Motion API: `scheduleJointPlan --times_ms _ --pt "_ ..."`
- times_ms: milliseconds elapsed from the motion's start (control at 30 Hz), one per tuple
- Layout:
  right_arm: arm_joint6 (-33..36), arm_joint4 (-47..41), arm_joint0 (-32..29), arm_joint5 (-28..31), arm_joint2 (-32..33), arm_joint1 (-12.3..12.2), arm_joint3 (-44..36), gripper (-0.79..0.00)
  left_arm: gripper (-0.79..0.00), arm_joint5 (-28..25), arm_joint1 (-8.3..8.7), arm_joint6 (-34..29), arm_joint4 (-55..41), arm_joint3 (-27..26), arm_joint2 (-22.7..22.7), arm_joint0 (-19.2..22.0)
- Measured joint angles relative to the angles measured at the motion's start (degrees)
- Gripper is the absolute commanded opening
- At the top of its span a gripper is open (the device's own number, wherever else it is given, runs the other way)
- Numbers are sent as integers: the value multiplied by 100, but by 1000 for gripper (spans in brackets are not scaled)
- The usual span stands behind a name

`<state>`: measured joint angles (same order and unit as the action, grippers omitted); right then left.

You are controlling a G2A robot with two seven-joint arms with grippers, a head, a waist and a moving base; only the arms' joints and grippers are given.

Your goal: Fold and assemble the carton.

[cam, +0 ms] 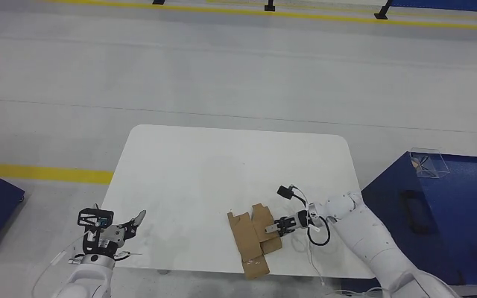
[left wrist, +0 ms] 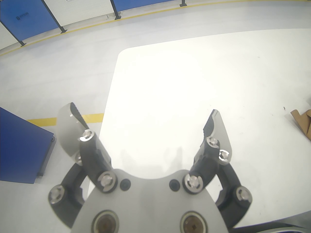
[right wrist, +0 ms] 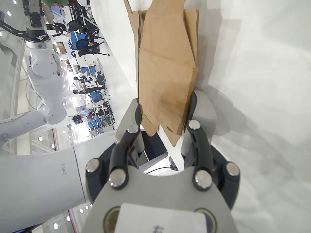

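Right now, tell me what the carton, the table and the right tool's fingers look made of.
Carton: brown cardboard, matte; creased fold lines and cut flaps show.
Table: smooth white top with a slight sheen; laminate or painted board, cannot tell which.
Right tool: fingers have pale grey shells, likely metal or plastic, and black inner pads, perhaps rubber.

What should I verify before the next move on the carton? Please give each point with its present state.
1. Right gripper holds the carton: ok, shut on one end.
2. Left gripper free: ok, open, nothing in it.
3. Left gripper close to the carton: not ok, it is apart, by the other near corner of the table.
4. Carton wholly on the table: cannot tell, one end lies at the near edge.
5. Carton assembled: not ok, it is mostly flat.
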<state>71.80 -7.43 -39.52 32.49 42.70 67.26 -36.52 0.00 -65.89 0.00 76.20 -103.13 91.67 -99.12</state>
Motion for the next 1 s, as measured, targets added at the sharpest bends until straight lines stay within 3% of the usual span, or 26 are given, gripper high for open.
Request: scheduleJointPlan --times_ms 100,300,533,733,1000 --pt "-20 -215 72 19 -169 87 142 -785 0 0 0 0 0 0 0 0" --pt "-255 -726 102 257 -474 136 13 -785 0 0 0 0 0 0 0 0" --pt "11 -1836 224 -8 -604 -152 -963 -785 0 0 0 0 0 0 0 0" --pt "292 -2356 190 -289 -268 -699 -2629 -785 0 0 0 0 0 0 0 0" --pt "-156 -2652 -587 158 1148 -1528 -4579 -785 0 0 0 0 0 0 0 0"
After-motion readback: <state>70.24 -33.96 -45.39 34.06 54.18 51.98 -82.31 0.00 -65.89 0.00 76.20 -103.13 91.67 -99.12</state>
